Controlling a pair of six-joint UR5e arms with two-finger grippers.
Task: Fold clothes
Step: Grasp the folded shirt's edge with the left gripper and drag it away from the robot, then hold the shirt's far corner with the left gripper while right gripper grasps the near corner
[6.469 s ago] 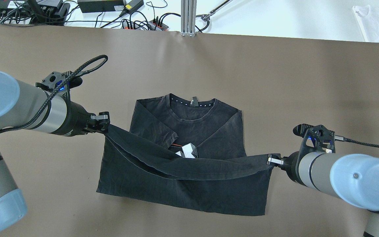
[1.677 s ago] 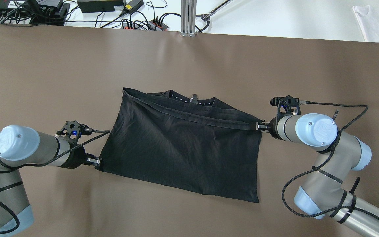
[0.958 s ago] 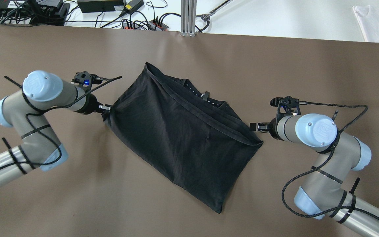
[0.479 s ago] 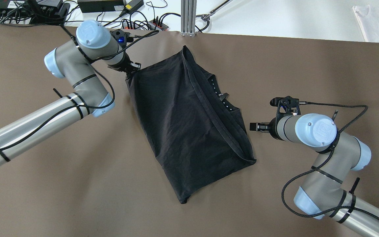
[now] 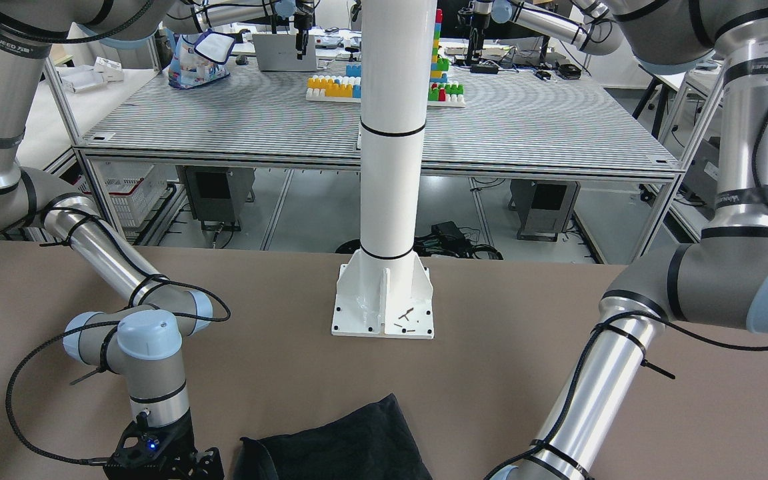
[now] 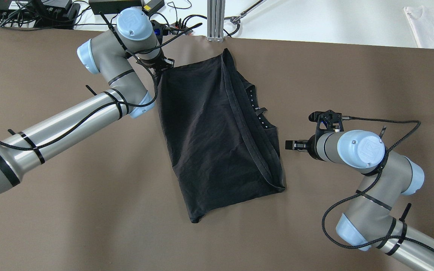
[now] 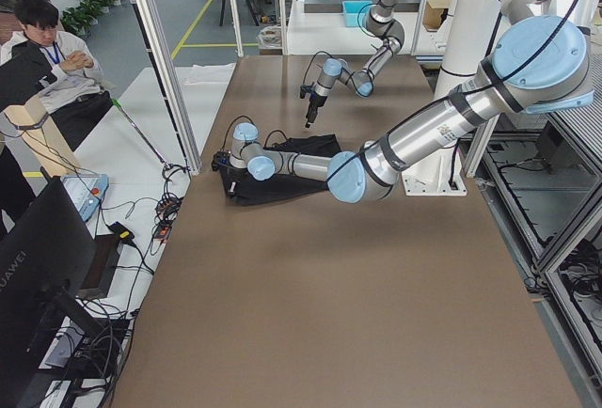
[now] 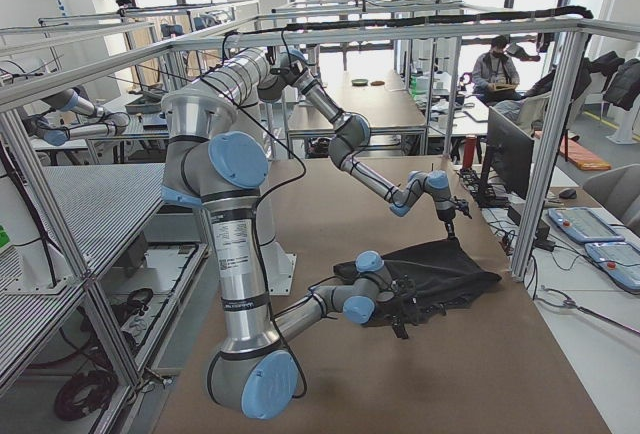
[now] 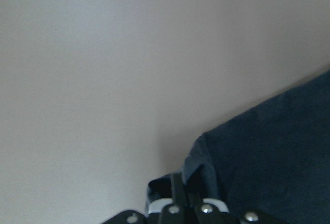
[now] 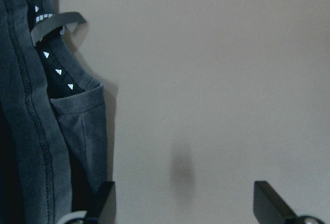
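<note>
You are seeing the left tool (image 6: 163,67) clamping the clothes (image 6: 209,128) at their 11 o'clock corner on the bench (image 6: 70,218); the right tool (image 6: 288,145) is hovering spread apart, empty, at their 3 o'clock.

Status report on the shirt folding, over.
Left gripper shut on shirt corner. Right gripper open, clear of it. Shirt folded over. Nothing in the way.

Only "HUAWEI" reads for me, on the monitor (image 7: 36,272). Arm band (image 5: 766,67) lettering too blurred.
</note>
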